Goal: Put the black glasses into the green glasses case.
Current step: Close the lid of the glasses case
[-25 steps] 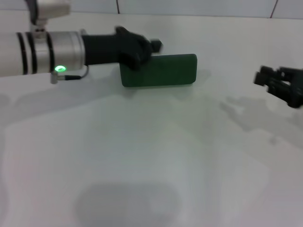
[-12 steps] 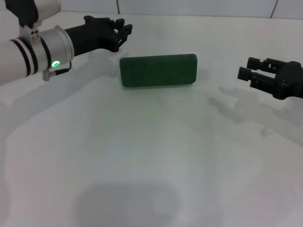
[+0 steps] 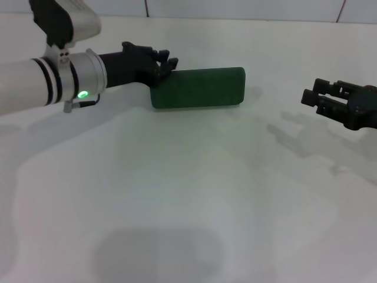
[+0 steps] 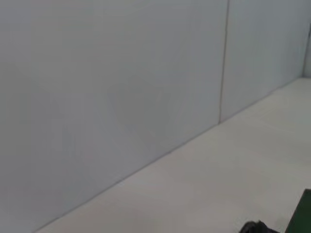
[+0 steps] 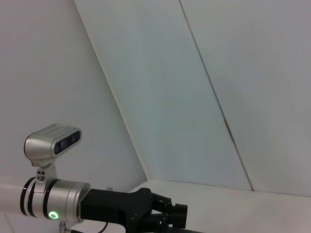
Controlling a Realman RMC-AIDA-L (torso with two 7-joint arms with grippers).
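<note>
Though hanging low at the right, held nothing in black right gripper (image 3: 312, 97), jaws apart. Beyond, saw dark green rectangular hard glasses case (image 3: 198, 88) shut on white table (image 3: 177, 194); black left gripper (image 3: 162, 63) at its left end, grip untellable. Spotted no thin black-framed glasses anywhere; best lifted lid squarely first.

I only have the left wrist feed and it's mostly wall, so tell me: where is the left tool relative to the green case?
Observer: In the head view, the left tool is at the left end of the green glasses case, by its far corner.
Operator: Is the case open?
Observer: No, its lid is shut and it lies flat on the table.
Operator: Does the right tool have the glasses?
Observer: No. The right tool hangs off to the case's right, apart from it and empty. No view shows the black glasses.
</note>
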